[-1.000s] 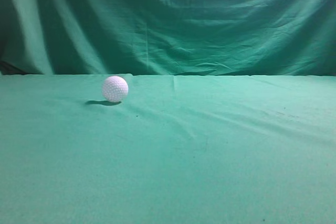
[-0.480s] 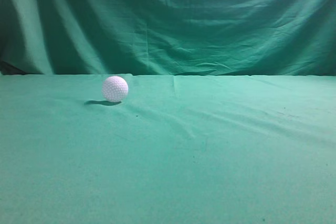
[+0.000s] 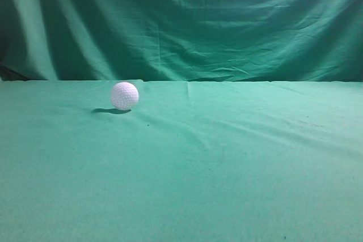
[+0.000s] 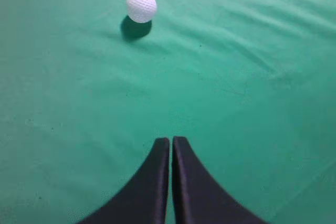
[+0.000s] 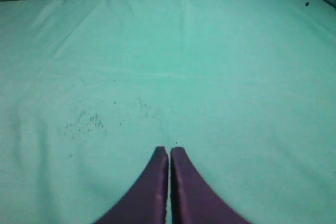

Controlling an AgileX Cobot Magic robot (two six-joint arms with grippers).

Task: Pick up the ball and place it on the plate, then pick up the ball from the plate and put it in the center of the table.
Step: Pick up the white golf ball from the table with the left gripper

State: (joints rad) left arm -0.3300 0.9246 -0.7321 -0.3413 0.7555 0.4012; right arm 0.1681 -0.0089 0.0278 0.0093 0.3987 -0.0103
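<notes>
The white dimpled ball [image 3: 124,96] rests on the green cloth table [image 3: 227,168] at the back left, near the curtain. It also shows in the left wrist view [image 4: 141,6], far ahead and left of my left gripper [image 4: 171,140], which is shut and empty. My right gripper [image 5: 169,150] is shut and empty above bare cloth [image 5: 210,77]. No plate shows in any view. Neither gripper shows in the exterior view.
A darker green draped curtain [image 3: 187,21] hangs behind the table's far edge. The cloth has shallow wrinkles on the right [image 3: 272,131] and small dark specks in the right wrist view [image 5: 84,121].
</notes>
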